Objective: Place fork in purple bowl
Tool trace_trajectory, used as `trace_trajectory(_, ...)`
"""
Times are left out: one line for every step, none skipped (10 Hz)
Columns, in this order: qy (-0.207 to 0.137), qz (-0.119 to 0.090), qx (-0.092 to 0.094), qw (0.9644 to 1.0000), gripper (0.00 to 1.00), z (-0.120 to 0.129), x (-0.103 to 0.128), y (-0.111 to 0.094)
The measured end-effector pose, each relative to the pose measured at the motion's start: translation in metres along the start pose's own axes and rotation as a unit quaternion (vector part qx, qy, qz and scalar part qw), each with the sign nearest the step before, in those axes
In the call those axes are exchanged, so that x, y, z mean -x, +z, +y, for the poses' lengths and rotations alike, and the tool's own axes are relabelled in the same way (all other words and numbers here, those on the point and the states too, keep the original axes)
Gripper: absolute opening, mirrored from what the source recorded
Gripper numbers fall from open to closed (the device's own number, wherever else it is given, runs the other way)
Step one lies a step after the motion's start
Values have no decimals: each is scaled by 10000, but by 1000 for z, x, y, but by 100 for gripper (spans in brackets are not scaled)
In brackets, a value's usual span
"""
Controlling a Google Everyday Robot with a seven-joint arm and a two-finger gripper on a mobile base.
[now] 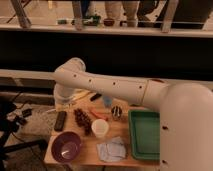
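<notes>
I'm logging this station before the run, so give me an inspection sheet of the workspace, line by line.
Surface: small wooden table, crowded.
Job's things: purple bowl at the front left corner, upright, nothing in it; fork not made out.
Clutter: white cup right of the bowl; green tray on the right side; dark remote-like object at the left edge; crumpled pale blue cloth at the front.
Grippers: tool hidden; the white arm spans the table's back and bends down at its left rear.
Cables: dark cables on the floor, left.
Surroundings: railing and dark wall behind.
</notes>
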Motion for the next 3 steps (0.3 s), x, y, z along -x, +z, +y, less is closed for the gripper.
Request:
trace_trajectory(0,0,-1,10000,10,0,0,0)
trace_trajectory(3,0,-1,10000,10,0,0,0)
trace_trajectory(5,-8,2,10000,10,1,0,0)
